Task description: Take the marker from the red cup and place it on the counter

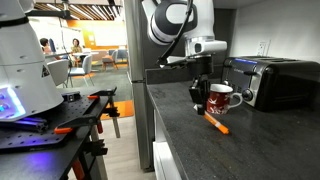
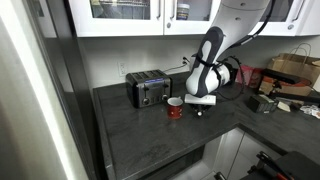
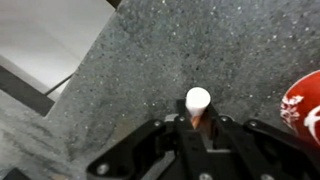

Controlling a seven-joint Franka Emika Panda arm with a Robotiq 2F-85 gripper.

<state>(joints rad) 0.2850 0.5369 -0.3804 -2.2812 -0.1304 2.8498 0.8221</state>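
My gripper (image 3: 197,128) is shut on the marker (image 3: 198,101), a short orange pen whose white end points toward the wrist camera. In an exterior view the marker (image 1: 217,124) slants down from the gripper (image 1: 201,106) to the counter (image 1: 190,150), just in front of the red cup (image 1: 222,98). The cup stands upright next to the gripper and shows at the right edge of the wrist view (image 3: 305,105). In an exterior view the gripper (image 2: 199,103) hangs low over the counter (image 2: 140,135) beside the cup (image 2: 175,108); the marker is too small to see there.
A black-and-steel toaster (image 1: 270,80) stands just behind the cup, also seen in an exterior view (image 2: 148,88). The counter's edge drops off beside the gripper (image 3: 40,95). A black table with orange clamps (image 1: 60,120) stands across the gap. Boxes and clutter (image 2: 285,85) lie along the counter.
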